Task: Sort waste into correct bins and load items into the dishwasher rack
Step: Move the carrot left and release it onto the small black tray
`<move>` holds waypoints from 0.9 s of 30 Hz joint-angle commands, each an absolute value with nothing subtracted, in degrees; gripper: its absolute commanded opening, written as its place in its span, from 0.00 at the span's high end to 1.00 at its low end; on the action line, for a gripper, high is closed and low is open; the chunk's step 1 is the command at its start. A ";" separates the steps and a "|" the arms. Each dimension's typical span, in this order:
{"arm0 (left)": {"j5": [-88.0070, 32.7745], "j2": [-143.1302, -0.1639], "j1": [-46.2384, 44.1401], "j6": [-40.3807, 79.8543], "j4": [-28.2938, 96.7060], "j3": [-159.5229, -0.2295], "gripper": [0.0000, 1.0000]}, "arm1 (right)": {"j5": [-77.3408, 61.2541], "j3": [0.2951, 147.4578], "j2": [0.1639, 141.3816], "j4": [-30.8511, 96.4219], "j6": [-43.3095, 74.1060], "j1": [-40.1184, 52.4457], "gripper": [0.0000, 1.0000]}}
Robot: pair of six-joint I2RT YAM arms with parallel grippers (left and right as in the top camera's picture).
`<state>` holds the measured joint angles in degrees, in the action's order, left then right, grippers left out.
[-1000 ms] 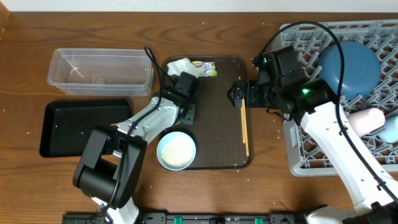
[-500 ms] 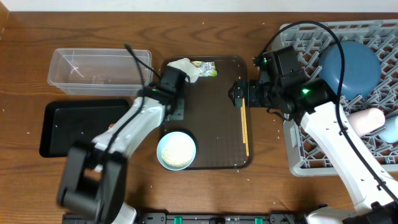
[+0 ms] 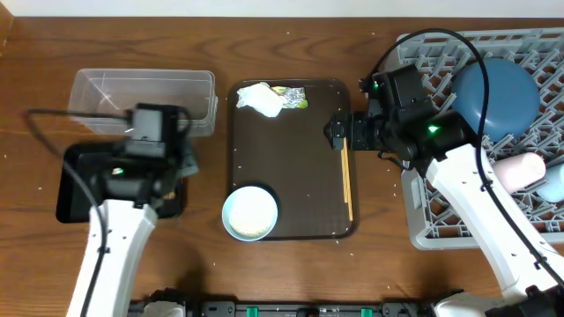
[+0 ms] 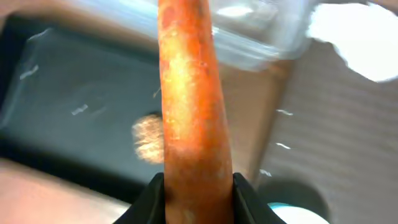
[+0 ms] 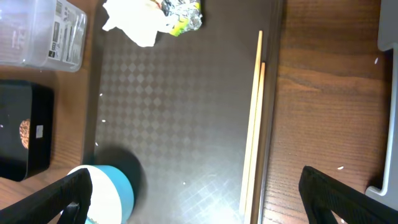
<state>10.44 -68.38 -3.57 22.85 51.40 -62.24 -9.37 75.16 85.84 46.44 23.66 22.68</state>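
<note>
My left gripper [image 3: 172,172] is shut on the orange carrot [image 4: 189,106] and holds it above the right edge of the black tray [image 3: 88,176], beside the clear tub [image 3: 141,101]. A brown food lump [image 4: 148,138] lies in the black tray. My right gripper [image 3: 339,132] is open and empty above the chopsticks [image 3: 346,180], which lie along the serving tray's right side. The white napkin [image 3: 258,97] and printed wrapper [image 3: 291,97] lie at that tray's back. The bowl [image 3: 250,212], holding rice, stands at its front left. The blue plate [image 3: 493,97], pink cup [image 3: 520,169] and light-blue cup [image 3: 553,187] sit in the grey rack [image 3: 423,211].
The dark brown serving tray [image 3: 300,167] lies between the bins and the rack. A few rice grains are scattered on it. The right arm reaches over the rack's left edge.
My left arm has swung left from the serving tray's back to over the black tray, carrying the carrot. The right arm has not moved.
</note>
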 commanded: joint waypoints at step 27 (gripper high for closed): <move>7.44 -78.91 12.95 45.12 42.33 -49.69 0.35 | -9.41 75.31 85.62 47.09 24.80 22.85 0.01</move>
